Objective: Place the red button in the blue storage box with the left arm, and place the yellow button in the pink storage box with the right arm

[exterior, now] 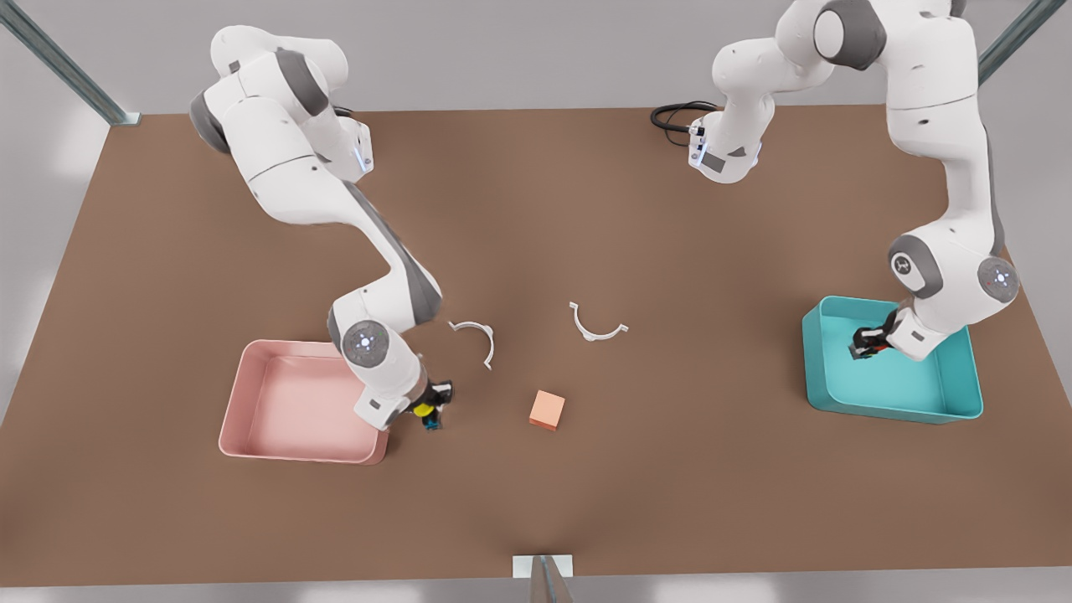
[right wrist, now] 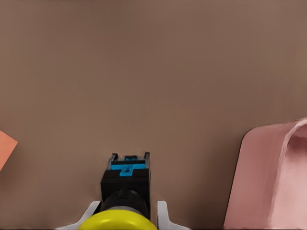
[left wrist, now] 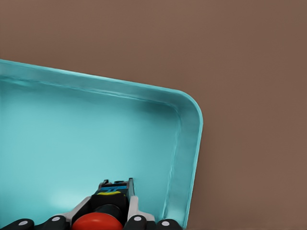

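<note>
In the front view's right, my left gripper [exterior: 867,345] hangs over the inside of the blue storage box [exterior: 896,394], near its back left part. It is shut on the red button [exterior: 873,351]. The left wrist view shows the red button [left wrist: 96,221] between the fingers above the blue storage box's floor [left wrist: 96,134]. On the front view's left, my right gripper [exterior: 430,410] is shut on the yellow button [exterior: 424,409], over the table just right of the pink storage box [exterior: 285,410]. The yellow button [right wrist: 122,218] and the pink storage box's corner [right wrist: 273,182] appear in the right wrist view.
An orange-pink cube [exterior: 547,409] lies on the brown table between the boxes, its corner [right wrist: 5,146] visible from the right wrist. Two white curved clips [exterior: 476,335] [exterior: 596,327] lie behind it. A black cable [exterior: 674,117] loops at the table's back edge.
</note>
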You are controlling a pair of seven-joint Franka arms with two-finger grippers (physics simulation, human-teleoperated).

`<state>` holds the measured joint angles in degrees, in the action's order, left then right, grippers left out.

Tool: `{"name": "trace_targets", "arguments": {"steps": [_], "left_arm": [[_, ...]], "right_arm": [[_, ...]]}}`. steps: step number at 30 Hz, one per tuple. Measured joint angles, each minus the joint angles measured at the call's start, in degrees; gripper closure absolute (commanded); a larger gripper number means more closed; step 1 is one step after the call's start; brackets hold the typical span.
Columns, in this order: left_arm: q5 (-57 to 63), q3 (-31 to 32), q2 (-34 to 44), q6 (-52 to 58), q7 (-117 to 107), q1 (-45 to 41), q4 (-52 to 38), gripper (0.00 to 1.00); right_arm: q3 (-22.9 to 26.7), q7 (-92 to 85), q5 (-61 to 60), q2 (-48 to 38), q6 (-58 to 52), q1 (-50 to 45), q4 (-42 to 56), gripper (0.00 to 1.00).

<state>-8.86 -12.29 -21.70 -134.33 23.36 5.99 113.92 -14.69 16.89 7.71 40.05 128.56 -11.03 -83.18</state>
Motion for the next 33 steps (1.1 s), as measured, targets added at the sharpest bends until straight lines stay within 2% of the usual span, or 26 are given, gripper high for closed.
{"name": "trace_targets", "arguments": {"steps": [1,5,9,12,14,18,19,20,21,22,24,26,28,30,32,33], "left_arm": [[-0.5,0.0,-1.1,0.1,2.1,0.3,-0.6,0.00],[-1.7,0.1,-0.7,3.0,8.9,0.0,-4.1,0.00],[-2.0,0.4,1.3,18.2,9.0,-4.6,-22.6,0.00],[-1.6,0.4,3.4,26.1,5.8,-10.3,-31.6,0.00],[-0.5,0.7,7.1,30.3,2.9,-13.7,-33.3,0.00],[4.0,6.4,10.6,37.0,-2.6,-14.7,-34.9,0.00],[4.7,7.4,10.5,38.1,-3.9,-14.5,-35.6,0.00],[5.2,9.0,10.4,39.0,-5.3,-13.8,-36.2,0.00],[5.6,10.9,10.2,39.8,-6.6,-12.7,-36.9,0.00],[5.9,12.1,9.9,40.5,-7.8,-11.9,-37.6,0.00],[6.3,13.9,9.2,41.5,-10.1,-10.7,-38.7,0.00],[6.6,14.4,8.3,42.2,-12.1,-10.3,-39.3,0.00],[6.7,14.5,6.6,42.6,-13.9,-10.4,-40.6,0.00],[6.8,14.6,5.4,43.0,-15.5,-10.5,-41.8,0.00],[6.8,14.6,5.2,43.3,-17.0,-10.5,-42.2,0.00],[6.8,14.6,5.1,43.5,-17.7,-10.6,-42.3,0.00]], "right_arm": [[-1.6,-0.2,0.0,-1.7,-0.3,2.7,-2.0,0.46],[-3.2,-1.3,0.0,-6.7,-1.8,7.8,-6.2,0.50],[-3.3,-2.9,0.0,-9.1,-4.4,12.1,-7.7,0.50],[-3.2,-4.9,0.0,-9.1,-5.6,14.9,-8.9,0.50],[-3.2,-6.2,0.1,-8.4,-6.0,15.7,-9.1,0.48],[-2.6,-8.6,0.1,-5.7,-6.4,17.2,-9.1,0.47],[-2.6,-9.2,0.1,-5.2,-6.4,17.7,-9.1,0.41],[-2.5,-9.7,0.2,-4.7,-6.4,17.9,-9.0,0.22],[-2.5,-10.2,0.3,-4.4,-6.4,18.0,-9.0,0.12],[-2.5,-10.6,0.3,-4.3,-6.4,18.1,-8.9,0.11],[-2.5,-11.5,0.3,-4.1,-6.4,18.2,-8.7,0.00],[-2.6,-12.1,0.3,-4.5,-6.7,17.6,-4.4,0.00],[-3.2,-12.7,1.1,-5.9,-9.3,16.8,5.0,0.00],[-3.1,-12.8,1.7,-13.8,-14.8,16.2,10.7,0.00],[-2.1,-12.6,1.9,-23.2,-20.5,15.7,8.6,0.00],[-0.4,-12.4,2.0,-27.6,-22.4,14.5,3.5,0.00]]}}
